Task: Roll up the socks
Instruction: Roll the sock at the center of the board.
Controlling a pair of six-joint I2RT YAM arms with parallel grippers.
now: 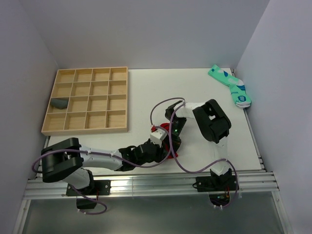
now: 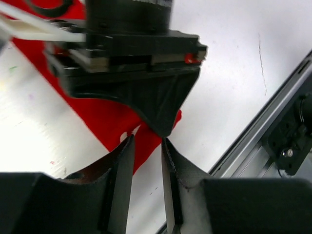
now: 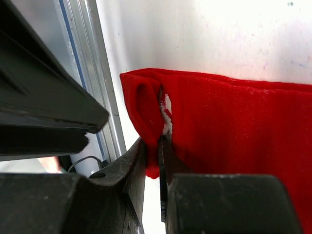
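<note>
Right gripper [image 3: 155,142] is clamped narrowly on the edge of the red sock [image 3: 234,126]; this thin hold could be lost if the fabric is tugged sideways.

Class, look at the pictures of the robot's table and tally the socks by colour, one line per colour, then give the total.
red sock: 1
dark grey sock: 1
mint-green socks: 2 (they overlap, so this is a best reading from the top view)
Total: 4
</note>
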